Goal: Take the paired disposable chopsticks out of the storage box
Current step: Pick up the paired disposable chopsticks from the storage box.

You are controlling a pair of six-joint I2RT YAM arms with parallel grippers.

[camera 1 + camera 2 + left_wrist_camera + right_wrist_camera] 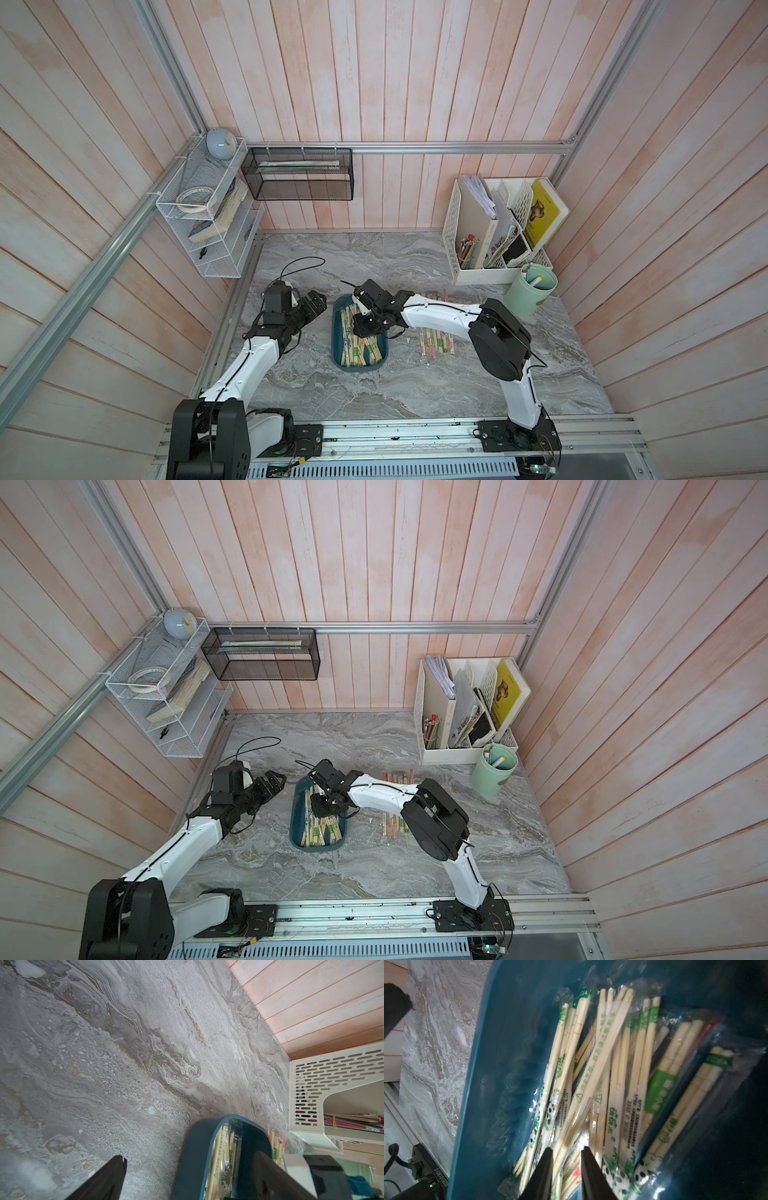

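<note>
In both top views a dark teal storage box point(337, 351) sits mid-way across a grey marble-patterned table point(374, 395). It holds a loose heap of paired disposable chopsticks point(363, 353) in clear sleeves. Just beside the box, on the right arm's side, a row of laid-out pairs point(436, 345) lies on the bare table, partly hidden under that arm. The job therefore looks partly done, with many pairs yet to come out. The right gripper point(365, 330) points down into the box over the heap. The left gripper point(314, 305) hangs just beside the box's far corner on its own side. In the left wrist view the left gripper's fingers point(116, 1172) are spread wide and hold nothing, with the box rim and a few sleeves showing between them. In the right wrist view the right gripper's fingers point(545, 1167) stand a narrow gap apart, tips down among the sleeves. Sticks lie in that gap but are not visibly pinched, so it seems poised to close on another pair.
</note>
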